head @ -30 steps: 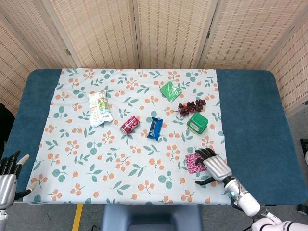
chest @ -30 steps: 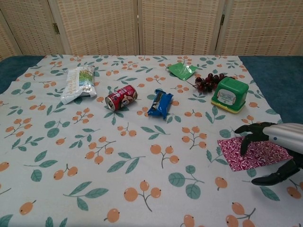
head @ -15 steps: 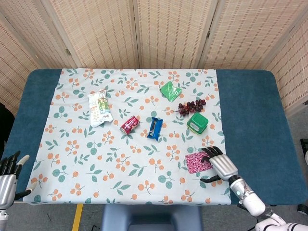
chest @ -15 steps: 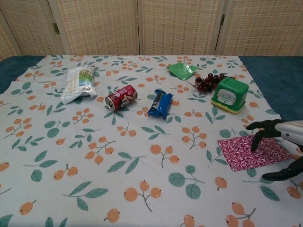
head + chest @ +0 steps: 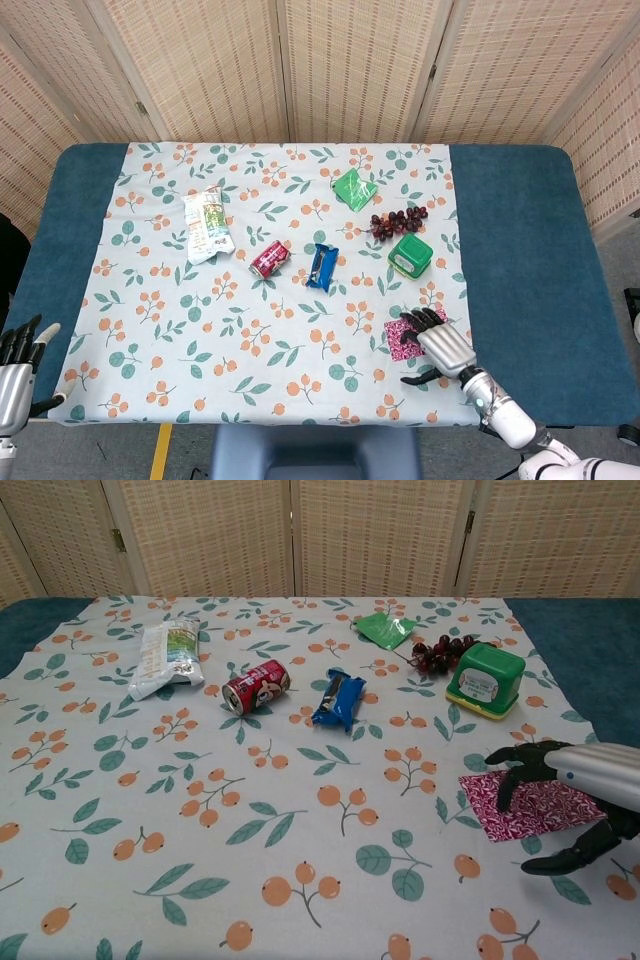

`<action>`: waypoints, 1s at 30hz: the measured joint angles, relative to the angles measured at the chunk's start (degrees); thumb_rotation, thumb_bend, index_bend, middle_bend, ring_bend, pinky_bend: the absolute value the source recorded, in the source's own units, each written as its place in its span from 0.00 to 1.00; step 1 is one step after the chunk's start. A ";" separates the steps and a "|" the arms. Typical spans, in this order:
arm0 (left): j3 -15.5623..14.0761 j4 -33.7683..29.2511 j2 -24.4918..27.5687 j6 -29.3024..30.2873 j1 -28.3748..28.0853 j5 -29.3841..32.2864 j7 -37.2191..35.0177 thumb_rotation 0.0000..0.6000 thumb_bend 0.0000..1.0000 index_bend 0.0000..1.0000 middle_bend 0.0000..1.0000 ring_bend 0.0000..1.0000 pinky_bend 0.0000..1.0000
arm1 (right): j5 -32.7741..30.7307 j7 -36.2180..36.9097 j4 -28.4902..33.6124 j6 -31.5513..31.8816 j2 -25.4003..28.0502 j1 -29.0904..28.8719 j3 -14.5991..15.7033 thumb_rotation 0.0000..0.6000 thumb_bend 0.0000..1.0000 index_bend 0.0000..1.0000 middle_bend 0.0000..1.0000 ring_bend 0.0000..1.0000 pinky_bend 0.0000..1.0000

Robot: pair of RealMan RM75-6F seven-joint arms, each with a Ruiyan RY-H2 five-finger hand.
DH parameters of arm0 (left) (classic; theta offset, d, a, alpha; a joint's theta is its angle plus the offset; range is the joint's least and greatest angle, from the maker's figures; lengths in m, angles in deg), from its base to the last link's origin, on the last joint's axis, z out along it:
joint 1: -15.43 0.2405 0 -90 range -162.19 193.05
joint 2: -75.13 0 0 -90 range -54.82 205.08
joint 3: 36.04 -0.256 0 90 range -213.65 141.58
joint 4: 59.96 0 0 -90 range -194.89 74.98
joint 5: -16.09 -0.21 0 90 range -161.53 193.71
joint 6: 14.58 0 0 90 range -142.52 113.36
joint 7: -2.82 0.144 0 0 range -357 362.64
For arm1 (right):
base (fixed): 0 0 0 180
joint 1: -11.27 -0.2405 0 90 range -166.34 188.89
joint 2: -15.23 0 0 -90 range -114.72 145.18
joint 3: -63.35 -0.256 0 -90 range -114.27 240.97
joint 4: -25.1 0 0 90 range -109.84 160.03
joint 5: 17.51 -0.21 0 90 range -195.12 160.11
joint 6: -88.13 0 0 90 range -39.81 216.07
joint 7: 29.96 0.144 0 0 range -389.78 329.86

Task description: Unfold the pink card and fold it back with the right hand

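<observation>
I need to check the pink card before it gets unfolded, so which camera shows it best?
The chest view: the pink card is large there, its patterned face and near edges clear beneath the right hand. The head view shows the card only small, with its right part covered by that hand.

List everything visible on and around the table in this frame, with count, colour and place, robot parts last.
Table: 1, blue, centre.
Cloth: 1, white with orange and green print, over the table's middle.
Screen: 1, tan woven panels, behind the table.
Snack bag: 1, white and green, left part of cloth.
Can: 1, red, lying on its side, centre.
Wrapper: 1, blue, right of can.
Packet: 1, green, far side.
Grapes: 1 bunch, dark red, right of packet.
Box: 1, green, near grapes.
Card: 1, pink patterned, near right edge of cloth.
Left hand: open, off the table's near left corner.
Right hand: fingers spread over card.
</observation>
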 measured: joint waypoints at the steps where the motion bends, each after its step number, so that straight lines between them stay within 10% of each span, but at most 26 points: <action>1: 0.02 0.03 -0.02 -0.04 -0.01 0.04 -0.01 1.00 0.28 0.17 0.02 0.06 0.00 | -0.22 -0.04 -0.08 0.03 0.08 0.07 -0.04 0.55 0.11 0.33 0.10 0.00 0.00; 30: -0.05 -0.80 -0.01 0.11 -0.24 -0.60 1.02 1.00 0.28 0.17 0.02 0.06 0.00 | -2.15 2.87 -3.01 2.21 3.28 3.16 0.15 0.57 0.11 0.33 0.10 0.00 0.00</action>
